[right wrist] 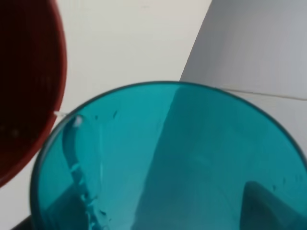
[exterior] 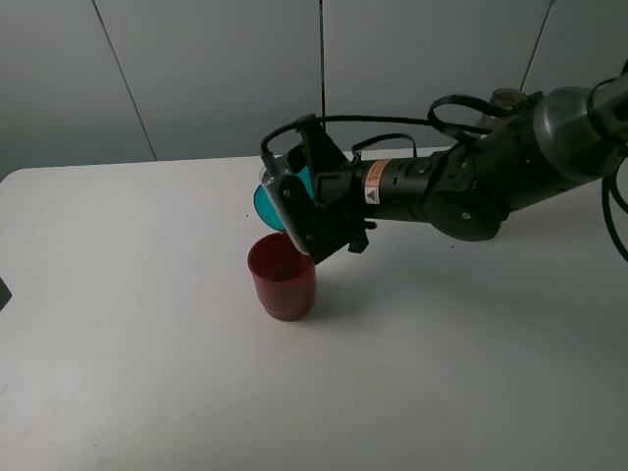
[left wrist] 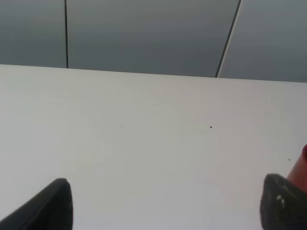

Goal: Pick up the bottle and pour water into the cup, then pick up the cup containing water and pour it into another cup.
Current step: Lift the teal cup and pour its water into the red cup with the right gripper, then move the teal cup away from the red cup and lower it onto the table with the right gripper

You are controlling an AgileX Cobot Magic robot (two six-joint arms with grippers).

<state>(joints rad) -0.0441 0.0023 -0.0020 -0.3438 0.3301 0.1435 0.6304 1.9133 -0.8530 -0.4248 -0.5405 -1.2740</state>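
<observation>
My right gripper is shut on the teal cup and holds it tipped on its side, with its mouth over the rim of the red cup. The red cup stands upright on the white table. In the right wrist view the teal cup fills the frame, with droplets along its inner wall, and the red cup is beside its rim. Only the top of the grey-brown bottle shows behind the right arm. My left gripper is open and empty over bare table.
The right arm stretches across the back right of the table. An edge of the red cup shows beside one finger of the left gripper. A grey panelled wall stands behind the table.
</observation>
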